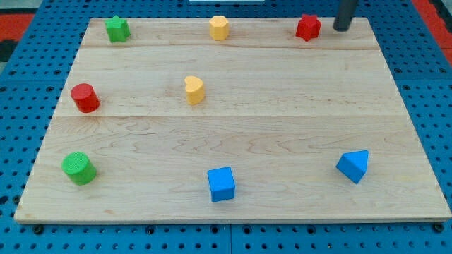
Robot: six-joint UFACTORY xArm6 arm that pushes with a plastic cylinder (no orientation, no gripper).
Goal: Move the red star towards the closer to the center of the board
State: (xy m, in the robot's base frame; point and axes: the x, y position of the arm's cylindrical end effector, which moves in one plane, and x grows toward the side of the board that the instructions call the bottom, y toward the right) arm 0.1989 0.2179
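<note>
The red star (pixel 308 27) sits near the board's top edge, right of the middle. My tip (pixel 341 28) stands just to the star's right, a small gap apart, the dark rod rising out of the view's top. The wooden board (pixel 282 120) fills most of the view.
A green star (pixel 117 29) is at the top left, a yellow hexagon (pixel 219 27) at top middle, a yellow heart (pixel 194 89) left of centre. A red cylinder (pixel 85 97) and green cylinder (pixel 78 168) are at the left. A blue cube (pixel 221 184) and blue triangular block (pixel 353 166) are at the bottom.
</note>
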